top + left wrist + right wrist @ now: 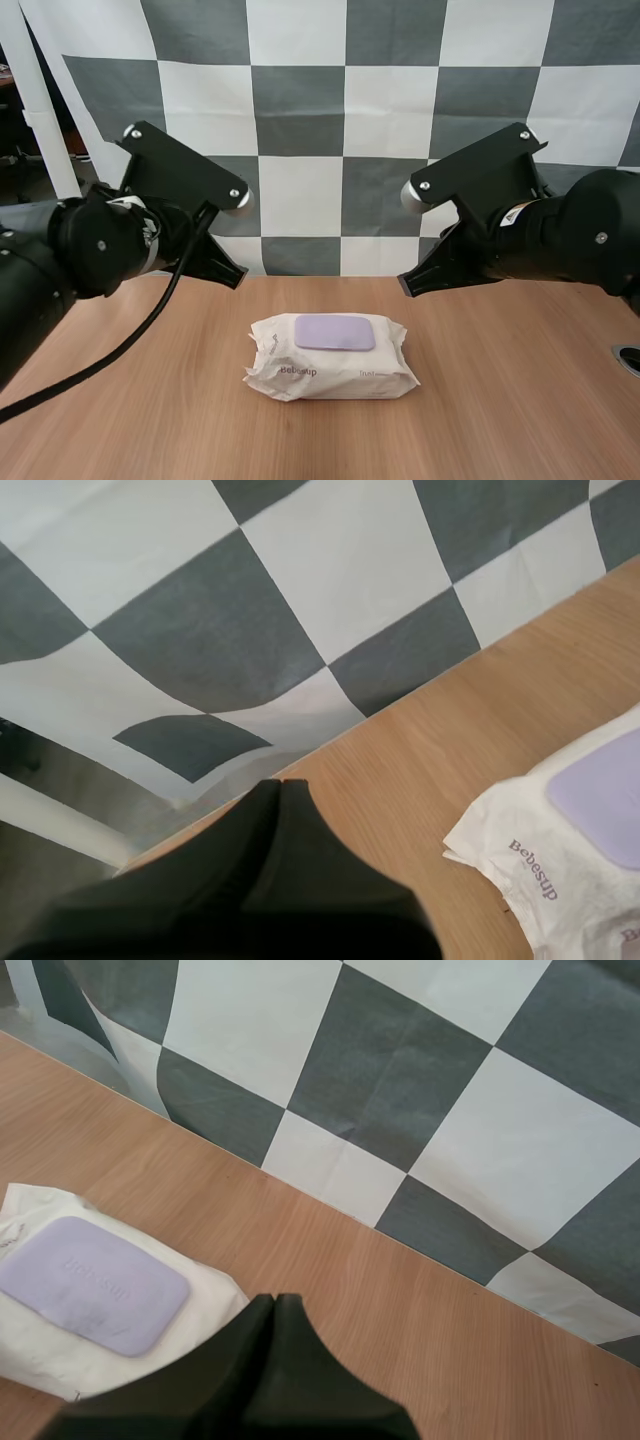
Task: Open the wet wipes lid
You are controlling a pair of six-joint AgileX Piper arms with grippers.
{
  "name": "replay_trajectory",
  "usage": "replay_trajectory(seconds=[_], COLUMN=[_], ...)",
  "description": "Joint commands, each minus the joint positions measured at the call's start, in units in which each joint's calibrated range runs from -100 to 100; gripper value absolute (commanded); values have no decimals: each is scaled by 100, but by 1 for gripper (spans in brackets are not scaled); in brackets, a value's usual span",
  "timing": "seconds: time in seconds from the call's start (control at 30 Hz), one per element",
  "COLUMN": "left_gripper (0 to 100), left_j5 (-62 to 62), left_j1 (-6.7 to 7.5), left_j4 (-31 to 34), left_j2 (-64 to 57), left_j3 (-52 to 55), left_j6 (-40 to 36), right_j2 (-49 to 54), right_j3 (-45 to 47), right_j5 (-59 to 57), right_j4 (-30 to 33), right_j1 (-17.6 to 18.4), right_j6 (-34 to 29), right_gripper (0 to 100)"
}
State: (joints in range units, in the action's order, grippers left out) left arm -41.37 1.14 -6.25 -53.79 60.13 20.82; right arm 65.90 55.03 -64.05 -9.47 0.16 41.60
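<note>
We hold our left tool and right tool pressed together and empty above the worktop, flanking the wet wipes pack, apparently so either can reach its flat lid.

Free table all round wipes pack — lid up & uncovered, open approach from L, R, above.

Pack of wet wipes is carrying the purple word "Bebesup" on its white front wrapper. It is reading clearly in the high view and again, tilted, in the left wrist view near the pack's corner. Smaller grey print is sitting beside it on the same face, too small to read. Lilac lid is showing faint embossed lettering, not legible.
</note>
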Motion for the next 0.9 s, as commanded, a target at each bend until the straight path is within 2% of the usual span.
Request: replay_trajectory(seconds=[0.0,0.07,0.13,0.23,0.27,0.3,0.47,0.67,0.87], left_gripper=[1,10,28,72,88,100,100,100,100], left_j5=[17,17,17,-1,-2,-2,-97,-297,-1187], left_j1=[-4,-4,-4,-4,-4,-4,-4,-4,-4], left_j4=[-2,-77,-147,-165,-165,-165,-272,-1265,-2105], left_j2=[502,815,1085,1354,1412,1476,1570,1682,2102], left_j3=[62,118,164,204,204,204,204,204,204], left_j6=[26,150,288,358,397,470,921,2437,3675], right_j2=[-4,-67,-173,-338,-382,-435,-493,-493,-493], right_j3=[-4,-4,-4,-4,-4,-4,-4,-4,-4], right_j5=[-5,-62,-107,-107,-107,-107,-39,-39,-58], right_j4=[15,27,27,37,75,139,270,361,583], right_j1=[5,5,5,5,5,5,5,5,5], right_j6=[74,222,325,403,490,498,575,574,574], right_gripper=[0,0,25,87,100,100,100,100,100])
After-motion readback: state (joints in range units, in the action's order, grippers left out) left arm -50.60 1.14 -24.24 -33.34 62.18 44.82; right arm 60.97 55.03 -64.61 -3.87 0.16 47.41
